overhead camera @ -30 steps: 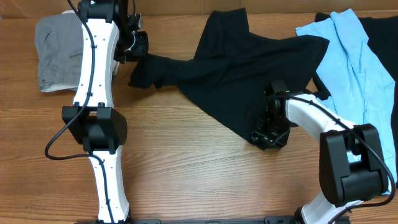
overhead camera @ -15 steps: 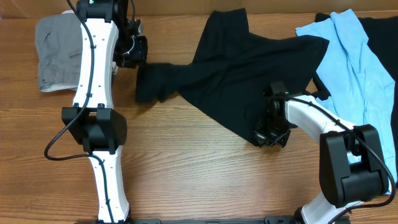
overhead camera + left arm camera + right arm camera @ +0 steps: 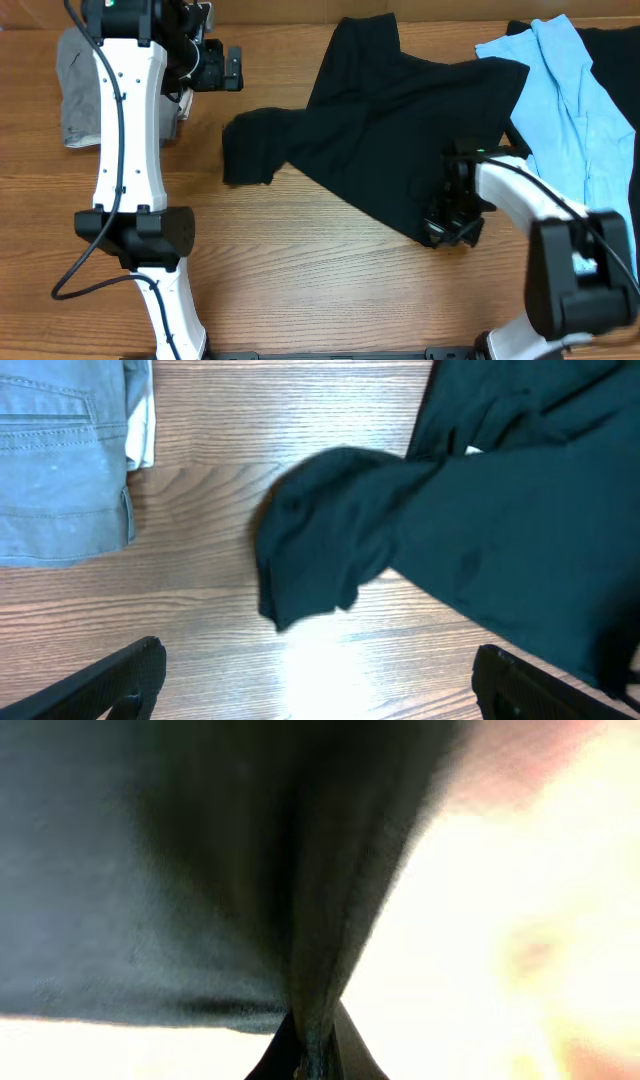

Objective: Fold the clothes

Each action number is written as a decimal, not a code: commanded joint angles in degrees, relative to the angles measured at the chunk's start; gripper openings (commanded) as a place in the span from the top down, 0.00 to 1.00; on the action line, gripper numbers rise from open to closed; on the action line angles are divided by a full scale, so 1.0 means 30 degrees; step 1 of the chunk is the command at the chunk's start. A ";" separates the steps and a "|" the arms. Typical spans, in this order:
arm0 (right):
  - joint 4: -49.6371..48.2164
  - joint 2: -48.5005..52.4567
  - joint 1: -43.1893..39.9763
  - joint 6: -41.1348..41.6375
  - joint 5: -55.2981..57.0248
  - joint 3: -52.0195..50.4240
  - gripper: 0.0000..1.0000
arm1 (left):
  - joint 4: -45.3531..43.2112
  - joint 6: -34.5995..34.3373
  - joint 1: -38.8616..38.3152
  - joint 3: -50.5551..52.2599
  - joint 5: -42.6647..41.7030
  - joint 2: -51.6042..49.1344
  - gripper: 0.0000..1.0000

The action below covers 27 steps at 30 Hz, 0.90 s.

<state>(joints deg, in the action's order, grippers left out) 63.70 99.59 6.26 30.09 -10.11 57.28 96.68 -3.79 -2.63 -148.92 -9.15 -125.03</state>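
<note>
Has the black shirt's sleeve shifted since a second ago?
Yes. The black shirt's sleeve has slid right, away from the grey trousers, and now lies clear of the open left claw.

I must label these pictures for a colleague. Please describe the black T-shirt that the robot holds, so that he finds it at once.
On the wooden table, look at the middle: the black T-shirt lies spread there, one sleeve pointing left. Unlike the other black garment at the right edge, beside the light blue tee, it has its near edge pinched by the right gripper.

black T-shirt (image 3: 400, 120), light blue tee (image 3: 572, 100), grey trousers (image 3: 78, 90)
</note>
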 commanded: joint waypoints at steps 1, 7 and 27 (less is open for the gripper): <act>0.1362 -0.4160 -0.0903 -0.1209 0.0109 0.0452 0.96 | 0.0044 0.0568 0.0044 -0.0306 0.0160 0.0219 0.00; 0.3912 -0.8655 -0.2907 -0.2616 -0.0816 0.1341 0.96 | 0.0044 0.1392 -0.0051 -0.0015 -0.1049 0.0211 0.00; 0.4357 -0.9245 -0.8612 -0.4102 -0.0517 0.1326 0.96 | -0.1224 0.3344 -0.2659 1.2043 -0.2557 0.0211 0.09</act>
<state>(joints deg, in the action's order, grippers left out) 77.38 72.01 -18.41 19.09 -11.97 60.64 92.03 4.78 -8.56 -114.45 -16.99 -124.77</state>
